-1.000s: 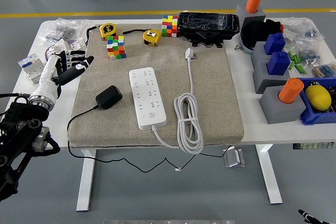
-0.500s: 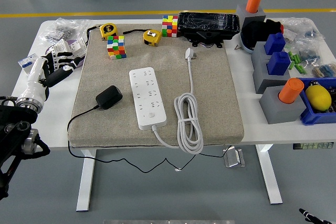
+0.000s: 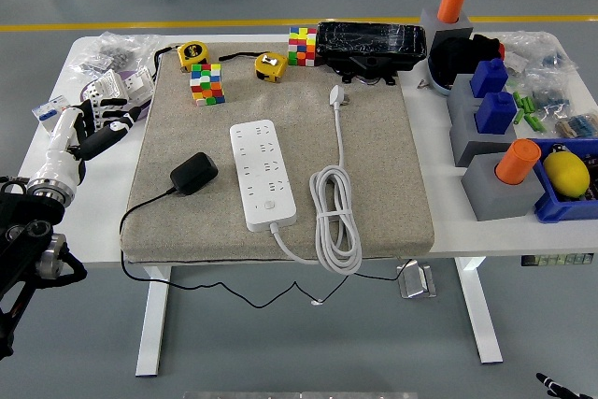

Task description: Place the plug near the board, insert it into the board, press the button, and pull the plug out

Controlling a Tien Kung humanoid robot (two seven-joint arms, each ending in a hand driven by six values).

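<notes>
At the left edge of the white tabletop [image 3: 439, 195], the left robot hand [image 3: 101, 126] is seen above the surface, its white-and-black fingers loosely spread and nothing held in them. Only the tip of the right robot hand is seen in the head view, at the bottom right corner. Just beyond the left robot hand, clear plastic bags of small parts [image 3: 114, 66] and a small white box with red and blue print [image 3: 52, 109] are found near the tabletop's far left corner. A beige fabric mat [image 3: 392, 175] is laid over the tabletop's middle. On its left part a black power adapter [image 3: 193, 173] lies, its thin black cable running off the near edge. A white power strip board [image 3: 263, 173] is placed lengthwise at the centre of the mat. To the right of it, well apart from its sockets, the white plug [image 3: 337, 95] lies near the mat's far edge, and its white cord is coiled [image 3: 337, 218] nearer the front. Along the far edge, two yellow tape measures [image 3: 192, 53], two multicoloured puzzle cubes [image 3: 206, 83] and a black foil-wrapped case [image 3: 370, 44] are set. On the right, grey blocks topped with orange cylinders [image 3: 517, 162] and blue pieces [image 3: 494, 111] are lined up beside a blue bin holding a yellow ball [image 3: 566, 175].
</notes>
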